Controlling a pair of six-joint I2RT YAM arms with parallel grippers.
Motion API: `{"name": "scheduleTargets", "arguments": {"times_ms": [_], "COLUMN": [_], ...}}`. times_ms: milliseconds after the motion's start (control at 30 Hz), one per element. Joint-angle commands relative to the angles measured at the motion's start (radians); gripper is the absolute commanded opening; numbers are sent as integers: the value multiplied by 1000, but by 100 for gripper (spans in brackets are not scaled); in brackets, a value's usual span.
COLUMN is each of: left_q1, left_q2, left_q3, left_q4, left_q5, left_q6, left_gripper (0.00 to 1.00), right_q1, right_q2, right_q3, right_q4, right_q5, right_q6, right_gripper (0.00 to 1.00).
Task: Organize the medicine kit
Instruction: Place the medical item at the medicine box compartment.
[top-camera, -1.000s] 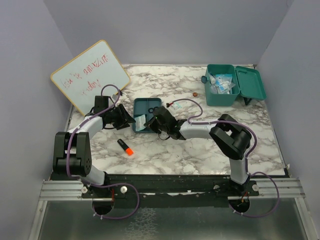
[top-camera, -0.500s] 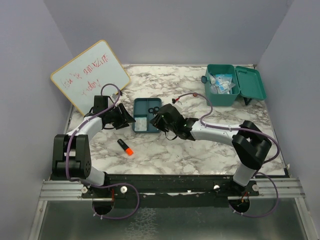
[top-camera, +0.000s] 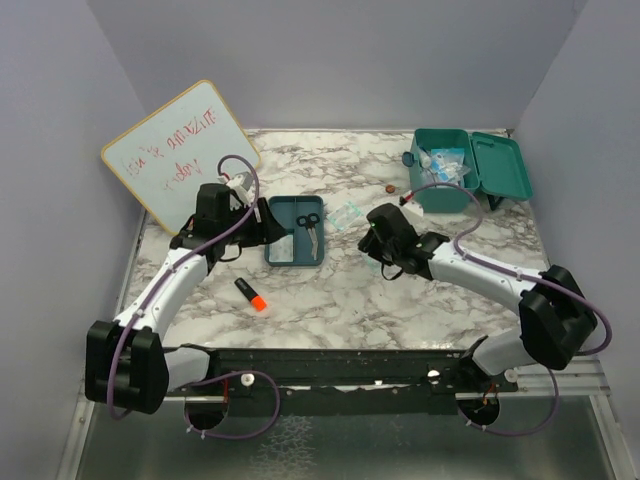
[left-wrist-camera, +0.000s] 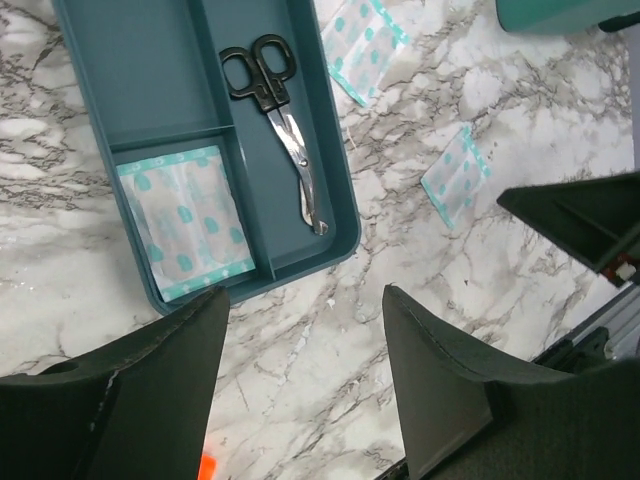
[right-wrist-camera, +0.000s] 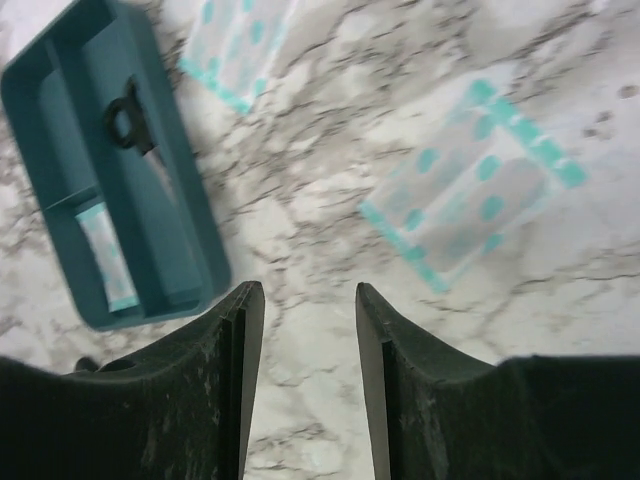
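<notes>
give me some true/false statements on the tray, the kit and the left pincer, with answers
1. The scissors lie in the long compartment of the tray. True.
2. The lid of the medicine kit is shut. False: it is swung open beside the box.
3. The left pincer grips a packet. False: its fingers stand apart with nothing between them.
4. An orange-tipped marker lies on the table, outside the tray. True.
5. The tray holds no packet. False: one dotted packet lies in its small compartment.
</notes>
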Motion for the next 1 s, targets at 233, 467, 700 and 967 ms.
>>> {"name": "scheduleTargets", "arguments": {"times_ms": [233,467,700,967], "left_q1": [-85,-85,-85,-87], "left_q2": [-92,-107,-106,-90], "left_q3": [23,18,14,8], "left_q4": [-85,-100,-109,-102], "left_q5": [-169,-221,-221,-170], "left_q6": [96,89,88,82], "left_gripper": [98,99,99,99], "right_q1": [-175,-234,-287,-346], "right_q2": [3,103,209,277], "right_q3": [-89,-45,52,122], "right_q4": [-47,82,127,90], "right_q5": [-17,-46,-214,-368], "right_q6": [-51,-302,-646,-822], "right_gripper": [51,51,51,44]}}
